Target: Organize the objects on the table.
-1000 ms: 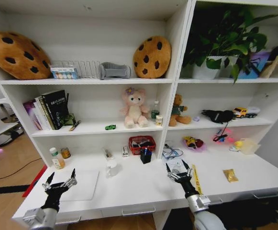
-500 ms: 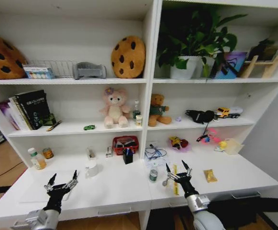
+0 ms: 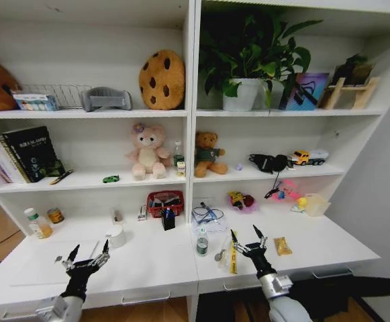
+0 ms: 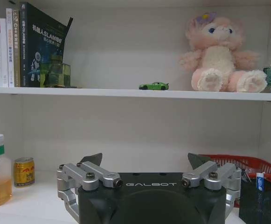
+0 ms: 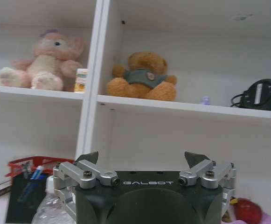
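Note:
On the white table (image 3: pixel 158 265), my left gripper (image 3: pixel 87 253) hovers open and empty over a flat white board (image 3: pixel 43 267). My right gripper (image 3: pixel 244 235) stands open and empty beside a yellow flat strip (image 3: pixel 233 260) and a small clear bottle with a green label (image 3: pixel 202 244). A gold snack packet (image 3: pixel 282 246) lies to its right. A black holder with pens (image 3: pixel 168 219) stands by a red basket (image 3: pixel 164 200). The tiny green toy car (image 3: pixel 111 179) sits on the shelf above, and it also shows as the green car (image 4: pixel 154 86) beyond my open left gripper (image 4: pixel 145 161). My right gripper (image 5: pixel 142 158) is open too.
A white cup (image 3: pixel 117 236), a bottle (image 3: pixel 37 225) and a gold can (image 3: pixel 56 215) stand at the table's back left. A pink plush (image 3: pixel 145 151) and a brown bear (image 3: pixel 208 154) sit on the shelf. Cables (image 3: pixel 208 216) and toys (image 3: pixel 240 200) lie near the back.
The whole picture has shifted left, so the camera has swung right along the shelf unit. Both grippers keep the same open pose in front of me.

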Motion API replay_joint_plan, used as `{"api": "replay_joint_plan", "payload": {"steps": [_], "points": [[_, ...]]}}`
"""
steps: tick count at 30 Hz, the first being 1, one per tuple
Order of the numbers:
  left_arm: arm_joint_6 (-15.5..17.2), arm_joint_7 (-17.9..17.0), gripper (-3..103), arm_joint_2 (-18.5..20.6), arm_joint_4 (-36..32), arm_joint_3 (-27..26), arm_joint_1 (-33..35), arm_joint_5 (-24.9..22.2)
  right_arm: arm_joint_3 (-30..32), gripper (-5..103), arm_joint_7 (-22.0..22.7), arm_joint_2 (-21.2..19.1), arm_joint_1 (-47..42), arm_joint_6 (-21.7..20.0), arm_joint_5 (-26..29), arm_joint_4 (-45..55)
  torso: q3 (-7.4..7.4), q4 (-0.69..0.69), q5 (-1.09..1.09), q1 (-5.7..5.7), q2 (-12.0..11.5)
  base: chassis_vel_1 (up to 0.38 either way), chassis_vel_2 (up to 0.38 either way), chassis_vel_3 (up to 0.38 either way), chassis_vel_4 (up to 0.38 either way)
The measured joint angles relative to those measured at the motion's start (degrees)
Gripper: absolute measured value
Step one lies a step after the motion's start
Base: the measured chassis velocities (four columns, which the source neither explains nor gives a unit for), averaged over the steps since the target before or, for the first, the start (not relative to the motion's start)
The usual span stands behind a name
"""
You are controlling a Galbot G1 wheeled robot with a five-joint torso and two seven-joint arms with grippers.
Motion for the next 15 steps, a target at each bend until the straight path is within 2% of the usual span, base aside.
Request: {"api": "replay_joint_plan", "payload": {"steps": [1, 3, 15], "points": [[0.0, 0.0, 100, 0.0, 0.0, 0.0, 0.0, 0.0, 0.0, 100, 0.0, 0.0, 0.0, 0.0, 0.0, 0.0, 0.0, 0.0, 0.0, 0.0, 0.0, 0.0, 0.0, 0.0, 0.0], [-0.03, 0.0, 100, -0.22, 0.05, 0.1, -0.01, 0.4, -1.91, 100, -3.29, -0.45, -0.69, 0.72, -1.82, -0.2, 0.0, 0.0, 0.03, 0.0, 0.0, 0.0, 0.0, 0.0, 0.0], [-0.21, 0.08, 100, -1.44, 0.26, 1.19, 0.2, 1.62, -4.66, 100, -4.46, -0.41, 0.45, 0.95, -3.62, -1.6, 0.0, 0.0, 0.02, 0.0, 0.0, 0.0, 0.0, 0.0, 0.0]]}}
